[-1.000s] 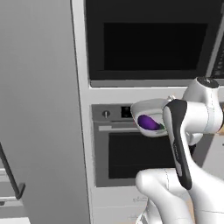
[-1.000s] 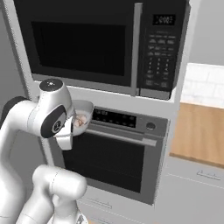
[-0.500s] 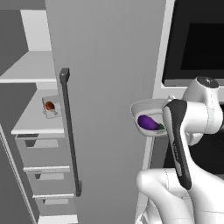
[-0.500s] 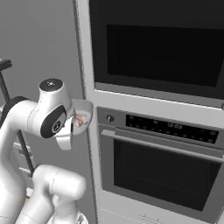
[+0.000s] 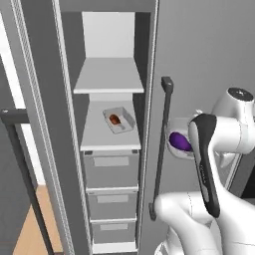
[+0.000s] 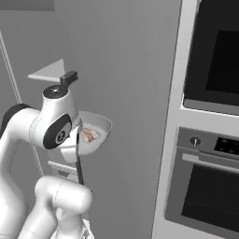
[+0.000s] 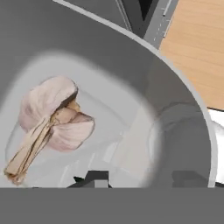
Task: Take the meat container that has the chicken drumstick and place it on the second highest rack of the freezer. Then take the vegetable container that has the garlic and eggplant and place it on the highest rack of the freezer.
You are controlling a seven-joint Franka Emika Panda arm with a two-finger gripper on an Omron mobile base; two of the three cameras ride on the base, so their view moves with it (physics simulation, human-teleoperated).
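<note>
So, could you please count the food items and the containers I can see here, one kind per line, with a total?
Chicken drumstick: 1
Eggplant: 1
Garlic: 1
Meat container (tray on the lower shelf): 1
Vegetable container (bowl at the arm): 1
Total: 5

Eggplant (image 5: 179,141) partly hidden behind the arm; bowl (image 7: 183,109) rim cut off by hand view's edges; gripper jaws' state indeterminate.
</note>
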